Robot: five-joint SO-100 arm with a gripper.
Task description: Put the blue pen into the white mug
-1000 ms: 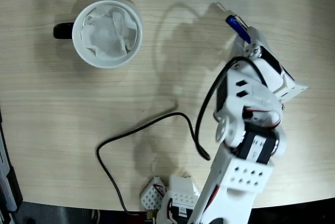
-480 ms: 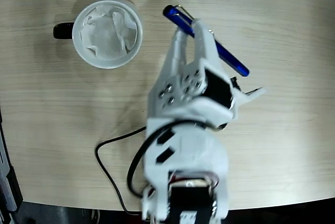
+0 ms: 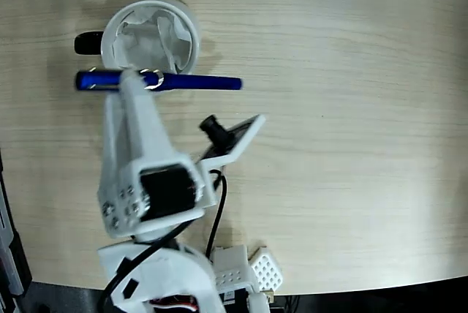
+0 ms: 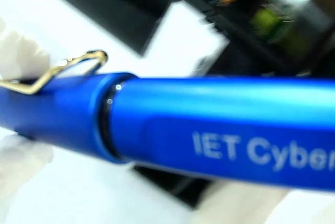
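Note:
In the fixed view my white gripper (image 3: 131,79) is shut on the blue pen (image 3: 194,83), which lies level and crosswise over the near rim of the white mug (image 3: 117,28). The mug stands at the upper left, lined with crumpled white paper, its black handle pointing left. One end of the pen sticks out left of the fingers, the longer part reaches right past the mug. The wrist view is filled by the blue pen (image 4: 209,124), with white lettering and a metal clip (image 4: 63,69); a white fingertip (image 4: 21,51) shows at the left edge.
The arm's white base and a black cable sit at the bottom edge of the fixed view. A white-and-dark object lies along the table's top right edge. A dark strip runs down the left edge. The table is light wood.
The arm has swung left across the table with the pen in its grip, from the upper right to over the mug's near rim. The pen has turned from slanted to level.

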